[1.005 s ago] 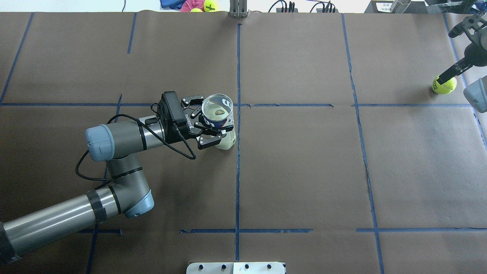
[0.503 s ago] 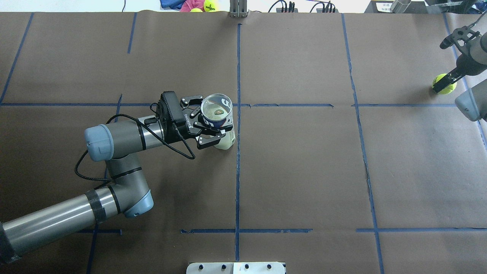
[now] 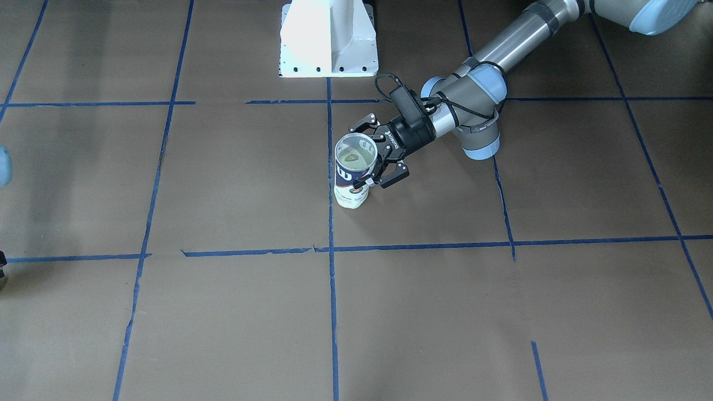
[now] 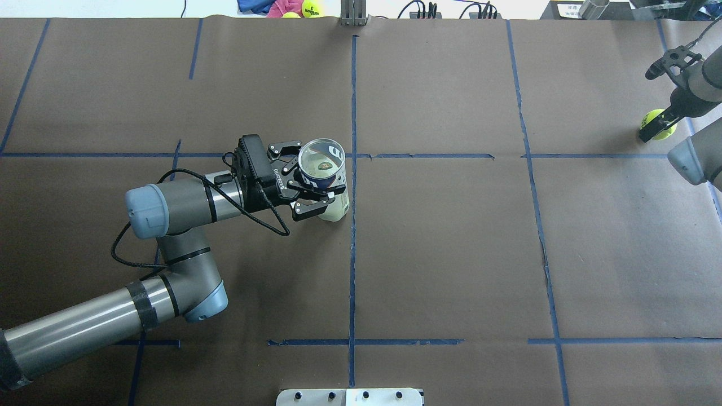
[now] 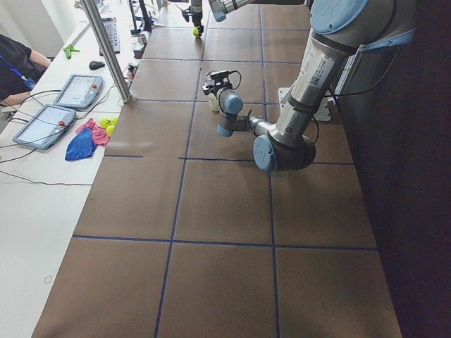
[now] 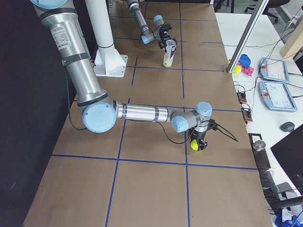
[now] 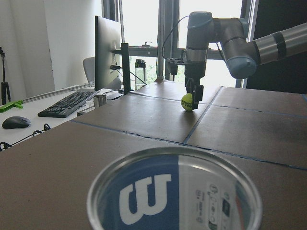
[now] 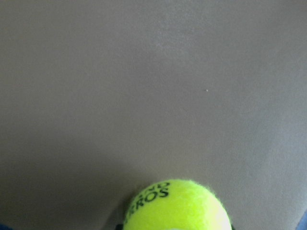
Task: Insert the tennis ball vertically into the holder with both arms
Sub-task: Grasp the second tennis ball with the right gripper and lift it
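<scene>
Standing upright just nine o'clock of the table's (image 4: 451,237) centre, the holder (image 4: 322,169) sits clasped in the left gripper (image 4: 313,176), while the right gripper (image 4: 655,128) is closing on the tennis ball (image 4: 652,117) near the two o'clock edge.

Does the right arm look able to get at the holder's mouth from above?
Likely yes. The left pincer grips the holder from the side, leaving its upward mouth uncovered. The right pincer is far off at the tennis ball, with only bare table between.
</scene>
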Controlling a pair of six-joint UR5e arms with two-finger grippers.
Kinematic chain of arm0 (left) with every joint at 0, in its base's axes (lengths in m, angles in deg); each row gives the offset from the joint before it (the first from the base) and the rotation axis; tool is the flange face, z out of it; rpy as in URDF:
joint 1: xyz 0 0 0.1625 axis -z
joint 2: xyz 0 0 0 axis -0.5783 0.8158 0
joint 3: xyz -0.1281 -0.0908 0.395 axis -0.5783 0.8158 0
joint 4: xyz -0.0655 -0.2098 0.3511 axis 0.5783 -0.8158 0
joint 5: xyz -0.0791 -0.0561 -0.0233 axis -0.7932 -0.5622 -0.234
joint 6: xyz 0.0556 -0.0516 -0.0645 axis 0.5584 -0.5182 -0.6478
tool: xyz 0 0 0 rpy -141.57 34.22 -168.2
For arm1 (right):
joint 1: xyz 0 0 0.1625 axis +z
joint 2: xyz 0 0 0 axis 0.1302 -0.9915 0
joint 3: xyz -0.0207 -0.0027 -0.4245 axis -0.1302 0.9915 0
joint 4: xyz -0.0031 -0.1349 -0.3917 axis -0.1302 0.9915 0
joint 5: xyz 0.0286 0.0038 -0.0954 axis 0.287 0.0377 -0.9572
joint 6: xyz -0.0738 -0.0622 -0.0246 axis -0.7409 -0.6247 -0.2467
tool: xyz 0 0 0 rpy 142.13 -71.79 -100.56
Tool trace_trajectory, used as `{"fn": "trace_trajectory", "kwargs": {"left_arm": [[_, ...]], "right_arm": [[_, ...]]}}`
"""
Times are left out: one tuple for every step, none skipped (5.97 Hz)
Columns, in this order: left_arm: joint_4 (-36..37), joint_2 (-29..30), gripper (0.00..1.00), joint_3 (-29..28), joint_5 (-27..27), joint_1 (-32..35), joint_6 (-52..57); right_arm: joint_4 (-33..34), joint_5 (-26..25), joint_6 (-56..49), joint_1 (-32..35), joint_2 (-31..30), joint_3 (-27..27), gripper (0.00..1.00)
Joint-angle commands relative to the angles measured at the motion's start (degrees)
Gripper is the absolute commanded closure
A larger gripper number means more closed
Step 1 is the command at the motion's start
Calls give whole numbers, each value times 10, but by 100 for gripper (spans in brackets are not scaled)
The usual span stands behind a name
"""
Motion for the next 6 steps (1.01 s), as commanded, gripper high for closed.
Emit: {"fn": "trace_trajectory", "kwargs": {"left_arm": [[1,0,19,0,0,0,1],[1,0,19,0,0,0,1],[1,0,19,0,0,-1,0],[1,0,19,0,0,-2,0],[1,0,19,1,0,-2,0],[2,2,19,0,0,-2,0]], "right_arm": [[11,9,4,14,8,-37,98],[58,55,8,34,17,-84,98],[135,71,38,38,24,-164,98],[224,75,126,29,41,-257,100],[295,78,200,0,59,-339,100],[337,77,291,-40,89,-393,100]]}}
